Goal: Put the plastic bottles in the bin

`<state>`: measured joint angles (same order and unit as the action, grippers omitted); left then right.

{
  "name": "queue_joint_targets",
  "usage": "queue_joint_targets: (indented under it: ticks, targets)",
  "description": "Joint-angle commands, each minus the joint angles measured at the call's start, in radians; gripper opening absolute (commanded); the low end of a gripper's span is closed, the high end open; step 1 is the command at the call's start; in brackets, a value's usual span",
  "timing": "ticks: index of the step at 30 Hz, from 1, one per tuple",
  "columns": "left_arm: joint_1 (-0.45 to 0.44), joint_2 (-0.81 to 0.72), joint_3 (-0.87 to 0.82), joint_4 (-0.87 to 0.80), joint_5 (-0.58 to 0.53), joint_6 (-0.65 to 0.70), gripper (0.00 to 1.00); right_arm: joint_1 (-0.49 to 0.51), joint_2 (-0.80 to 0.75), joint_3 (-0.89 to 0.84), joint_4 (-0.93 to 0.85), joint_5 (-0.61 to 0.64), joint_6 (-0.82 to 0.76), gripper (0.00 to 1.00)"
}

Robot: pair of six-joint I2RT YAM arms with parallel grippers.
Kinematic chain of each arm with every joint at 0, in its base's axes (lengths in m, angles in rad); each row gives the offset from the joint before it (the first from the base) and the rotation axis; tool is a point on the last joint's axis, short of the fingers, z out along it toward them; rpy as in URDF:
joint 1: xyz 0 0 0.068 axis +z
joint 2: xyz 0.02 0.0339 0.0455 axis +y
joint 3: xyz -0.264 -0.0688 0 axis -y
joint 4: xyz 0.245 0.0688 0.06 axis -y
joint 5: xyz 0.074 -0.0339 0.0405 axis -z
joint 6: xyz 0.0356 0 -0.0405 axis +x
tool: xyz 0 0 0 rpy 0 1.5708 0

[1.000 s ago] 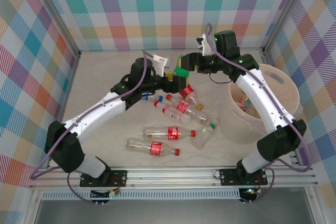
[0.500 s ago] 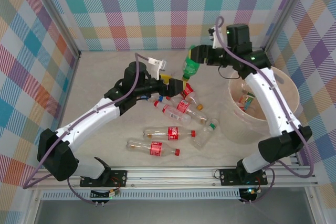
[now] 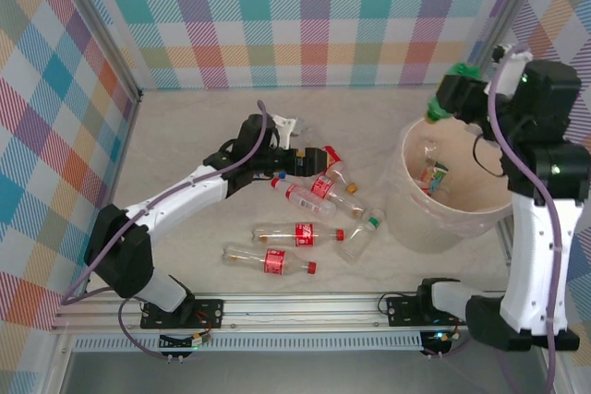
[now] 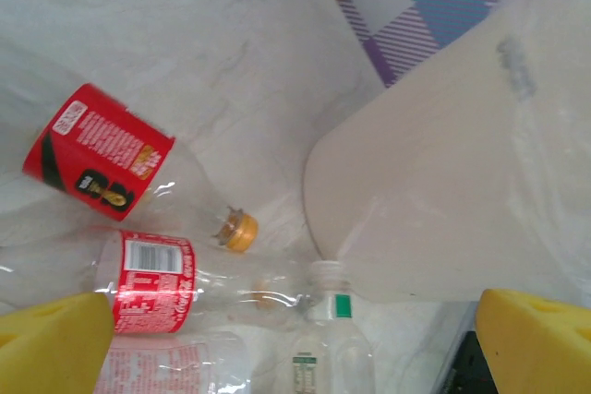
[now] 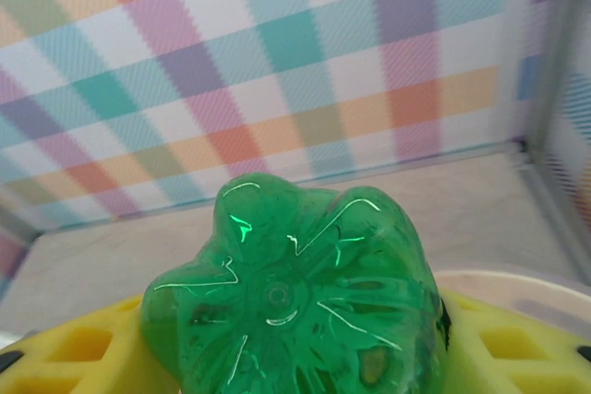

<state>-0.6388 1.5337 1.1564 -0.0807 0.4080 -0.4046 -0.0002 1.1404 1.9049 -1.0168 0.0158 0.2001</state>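
At least 7 clear plastic bottles (image 3: pixel 297 233) lie on the table (image 3: pixel 185 136), 1 green bottle (image 3: pixel 460 70) is up in the air, and at least 1 more bottle with a red label shows inside the bin (image 3: pixel 462 220). There is 1 bin, at the right side of the table.

Of the bottles on the table, at least 4 carry red labels. Their white print is too small to read from above. The left wrist view shows 2 red labels closer, 1 with a white panel of fine print (image 4: pixel 152 279), still unreadable, beside an orange cap (image 4: pixel 240 231). Another bottle has a green cap (image 3: pixel 373 222).

The 2 nearest bottles lie roughly left to right, red caps to the right. The green-capped bottle slants with its cap towards the bin. The 4 bottles behind them form a cluster running diagonally from far left to near right.

The right gripper (image 3: pixel 454 95) pinches the green bottle between its yellow pads (image 5: pixel 65 352) over the bin's far left rim. The bottle is tilted, with its 5-lobed base up towards the wrist camera and its neck down.

The left gripper (image 3: pixel 307 156) is spread wide and holds nothing, well above the far end of the cluster.
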Motion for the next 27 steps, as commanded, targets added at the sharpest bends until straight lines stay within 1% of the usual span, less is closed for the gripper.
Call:
queue_joint_targets:
  ticks: [1, 3, 5, 7, 9, 11, 14, 17, 22, 27]
  targets:
    - [0.007, 0.04, 0.031, -0.032, -0.066, -0.057, 1.0, -0.011, -0.017, -0.025, -0.112, 0.206, -0.043, 0.55]
    - [0.007, 0.075, 0.022, -0.035, -0.099, -0.119, 1.0, -0.012, -0.022, -0.034, -0.149, 0.27, -0.057, 0.55]
    - [0.007, 0.099, -0.011, -0.01, -0.132, -0.186, 1.0, -0.012, -0.029, -0.069, -0.17, 0.303, -0.065, 0.55]
    - [0.007, 0.099, -0.061, 0.047, -0.165, -0.251, 1.0, -0.014, -0.044, -0.136, -0.171, 0.335, -0.065, 0.55]
    - [0.007, 0.088, -0.086, 0.059, -0.199, -0.28, 1.0, -0.021, -0.061, -0.211, -0.153, 0.344, -0.055, 0.55]
    - [0.005, 0.075, -0.082, 0.023, -0.235, -0.272, 1.0, -0.031, -0.071, -0.28, -0.129, 0.314, -0.041, 0.54]
    - [0.005, 0.05, -0.068, -0.052, -0.286, -0.227, 1.0, -0.042, -0.069, -0.371, -0.093, 0.249, -0.008, 0.54]
    - [0.005, 0.002, -0.08, -0.093, -0.342, -0.21, 1.0, -0.052, -0.069, -0.473, -0.057, 0.212, 0.019, 0.54]
    - [0.008, -0.085, -0.122, -0.151, -0.473, -0.247, 1.0, -0.09, -0.086, -0.624, 0.035, 0.159, 0.052, 0.54]
    - [0.021, -0.113, -0.133, -0.253, -0.567, -0.316, 0.99, -0.129, -0.083, -0.711, 0.102, 0.096, 0.065, 0.59]
